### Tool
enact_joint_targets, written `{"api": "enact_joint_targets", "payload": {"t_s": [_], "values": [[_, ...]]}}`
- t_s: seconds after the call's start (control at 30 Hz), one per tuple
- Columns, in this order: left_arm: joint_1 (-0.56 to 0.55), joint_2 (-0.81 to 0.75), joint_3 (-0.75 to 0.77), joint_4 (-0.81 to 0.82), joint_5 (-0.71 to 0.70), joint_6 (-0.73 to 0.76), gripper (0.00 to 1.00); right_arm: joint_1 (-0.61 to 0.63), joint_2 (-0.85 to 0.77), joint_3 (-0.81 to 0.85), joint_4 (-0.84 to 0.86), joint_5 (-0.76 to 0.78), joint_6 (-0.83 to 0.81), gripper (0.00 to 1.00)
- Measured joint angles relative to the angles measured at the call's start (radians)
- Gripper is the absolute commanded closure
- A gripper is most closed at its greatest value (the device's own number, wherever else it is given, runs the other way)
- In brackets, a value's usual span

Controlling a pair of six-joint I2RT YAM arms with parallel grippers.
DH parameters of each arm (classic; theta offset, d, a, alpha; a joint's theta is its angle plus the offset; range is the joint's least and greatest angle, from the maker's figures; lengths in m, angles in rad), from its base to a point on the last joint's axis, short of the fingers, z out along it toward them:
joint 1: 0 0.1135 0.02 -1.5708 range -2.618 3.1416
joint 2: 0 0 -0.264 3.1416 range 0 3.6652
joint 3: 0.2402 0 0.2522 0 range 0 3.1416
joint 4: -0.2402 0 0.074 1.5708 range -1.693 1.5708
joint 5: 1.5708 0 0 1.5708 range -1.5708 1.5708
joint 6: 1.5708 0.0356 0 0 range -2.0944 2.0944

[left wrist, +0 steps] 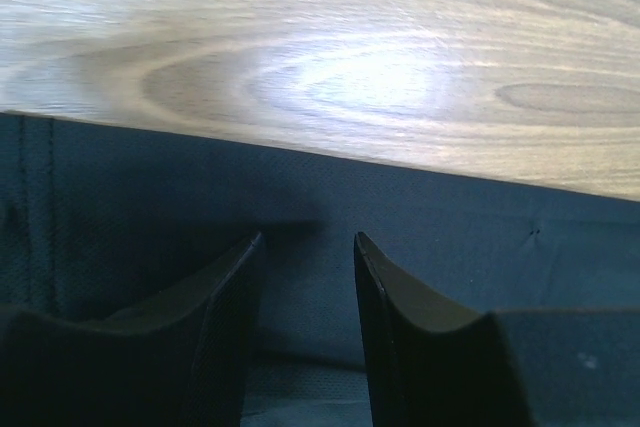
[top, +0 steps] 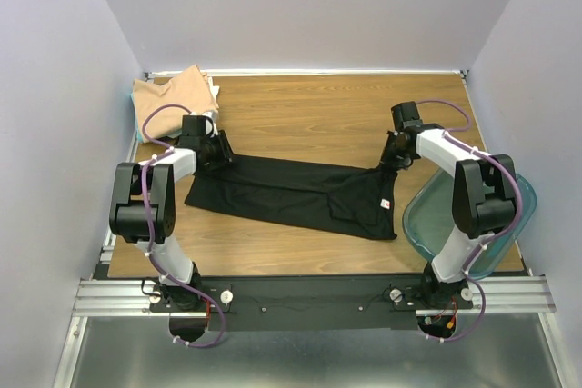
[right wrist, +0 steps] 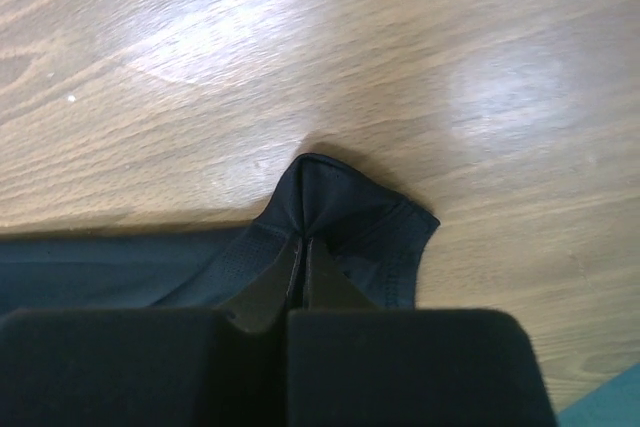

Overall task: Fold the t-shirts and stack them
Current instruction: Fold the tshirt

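The black t-shirt (top: pixel 291 195) lies lengthwise between the two hands. The right hand (right wrist: pixel 303 259) pinches its corner, and the left hand (left wrist: pixel 308 242) sits spread over the opposite edge.

1 plain black soft cloth t-shirt (top: pixel 291 193). 1 folded tan cloth t-shirt (top: pixel 173 95), with pale cloth (top: pixel 214 90) beneath it, layer count unclear. 1 clear teal plastic bin (top: pixel 426 217). 1 wood-grain desk (top: pixel 309 106). 2 end effectors: left end effector (top: pixel 221 155), right end effector (top: pixel 391 161).
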State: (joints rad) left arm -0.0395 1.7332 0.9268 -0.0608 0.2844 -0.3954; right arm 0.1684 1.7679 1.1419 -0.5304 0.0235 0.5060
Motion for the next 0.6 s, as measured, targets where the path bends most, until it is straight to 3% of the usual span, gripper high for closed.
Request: {"api": "enact_joint_targets", "payload": {"t_s": [0.37, 0.6], "values": [[0.064, -0.025, -0.058, 0.068, 0.019, -0.024, 0.51, -0.043, -0.023, -0.032, 0.008, -0.018, 0.042, 0.99], [0.065, -0.033, -0.067, 0.071, 0.015, -0.036, 0.51, -0.045, -0.074, -0.057, 0.008, -0.027, 0.072, 0.9]]}}
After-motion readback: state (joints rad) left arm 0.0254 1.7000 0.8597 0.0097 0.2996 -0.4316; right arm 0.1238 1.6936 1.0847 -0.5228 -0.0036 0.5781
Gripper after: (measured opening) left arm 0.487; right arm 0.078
